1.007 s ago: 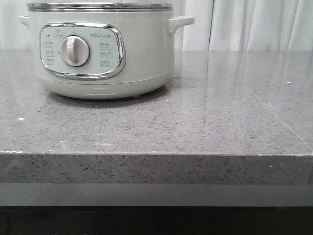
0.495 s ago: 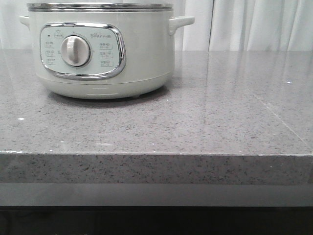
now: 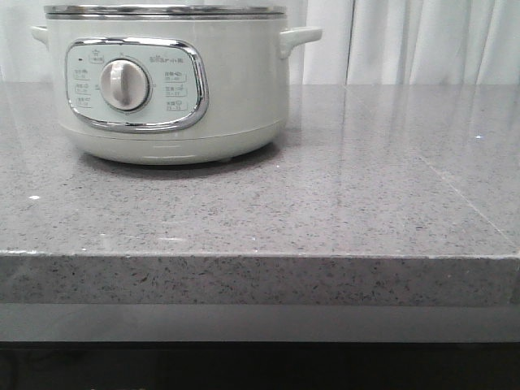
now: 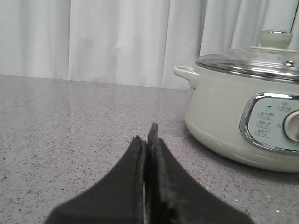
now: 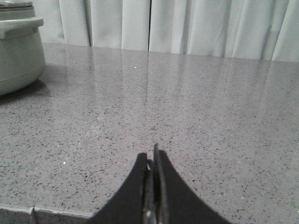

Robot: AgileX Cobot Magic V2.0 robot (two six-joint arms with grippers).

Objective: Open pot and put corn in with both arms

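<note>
Pot [image 3: 166, 85] sits on the tabletop [image 3: 341, 203], left of centre in the front view, dial panel facing the camera. Glass lid [image 4: 254, 63] is on, seated on the steel rim, knob [image 4: 275, 38] on top, as seen from the left wrist.

Change over the last second: right gripper came down and shifted a little to a new angle, pot unchanged. Pot is at the same spot in all three front frames, give or take a slight image wobble, and the tabletop looks the same throughout. So the pot is static and no arm is acting on the pot.

Left gripper [image 4: 148, 140]: jaws together, nothing between them, low over the tabletop, pot off to one side and apart from it. Right gripper [image 5: 153, 161]: jaws together, empty, near the tabletop's front edge, pot well apart at the far side of its picture.

Corn: can't locate it. Glass lid reflects too much to tell whether anything is inside the pot.

Read on the task: ambiguous. Lid on and both grippers empty fits either a pot yet to be opened, or one closed again with the corn inside. Frames don't settle which, so no call on a next move.
</note>
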